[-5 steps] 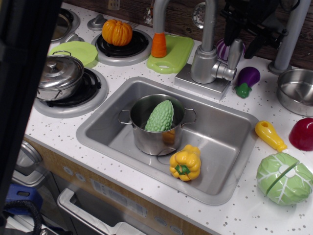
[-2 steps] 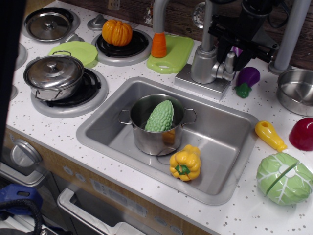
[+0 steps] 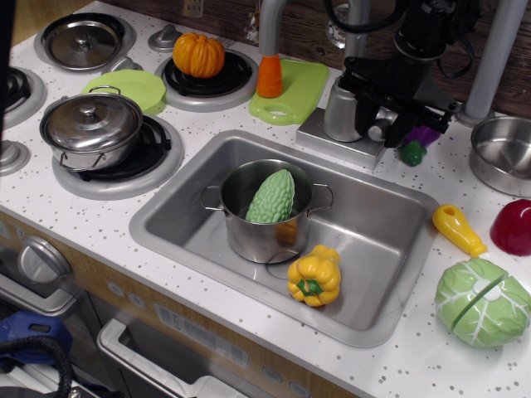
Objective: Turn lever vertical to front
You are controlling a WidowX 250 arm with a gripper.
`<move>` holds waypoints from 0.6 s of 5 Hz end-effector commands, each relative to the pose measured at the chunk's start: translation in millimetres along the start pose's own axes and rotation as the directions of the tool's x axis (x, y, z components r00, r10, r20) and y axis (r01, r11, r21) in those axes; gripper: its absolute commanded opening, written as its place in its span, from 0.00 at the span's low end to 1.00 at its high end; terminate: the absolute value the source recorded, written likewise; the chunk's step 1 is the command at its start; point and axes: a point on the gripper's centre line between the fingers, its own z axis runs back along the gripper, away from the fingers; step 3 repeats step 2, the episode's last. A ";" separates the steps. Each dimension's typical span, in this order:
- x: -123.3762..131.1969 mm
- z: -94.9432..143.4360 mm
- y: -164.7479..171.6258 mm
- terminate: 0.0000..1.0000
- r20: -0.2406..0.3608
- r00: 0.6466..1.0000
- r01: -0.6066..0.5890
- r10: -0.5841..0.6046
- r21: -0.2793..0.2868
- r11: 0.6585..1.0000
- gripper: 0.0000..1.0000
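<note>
The faucet base stands behind the sink, with its curved spout rising at the back. The lever is mostly hidden; only a small silver-grey part of it shows, low on the right side of the base. My black gripper has come down over it. Its fingers stand apart on either side of the lever and look open. I cannot tell if they touch it.
A steel pot holding a green gourd and a yellow pepper are in the sink. A purple eggplant lies just right of the gripper, and a metal bowl farther right. A cabbage is at the front right. A green cutting board is left of the faucet.
My gripper has come down from above the faucet and to the left, onto the lever. The lever, upright before, is now low and mostly covered.
</note>
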 end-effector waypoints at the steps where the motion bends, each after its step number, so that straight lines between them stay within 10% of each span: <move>1: 6.4 12.1 -0.3 0.00 0.081 0.997 -0.010 0.015 -0.065 0.998 0.00; 2: 5.1 5.4 -1.3 1.00 0.088 0.996 -0.008 0.014 -0.070 0.997 0.00; 3: 5.1 5.4 -1.3 1.00 0.088 0.996 -0.008 0.014 -0.070 0.997 0.00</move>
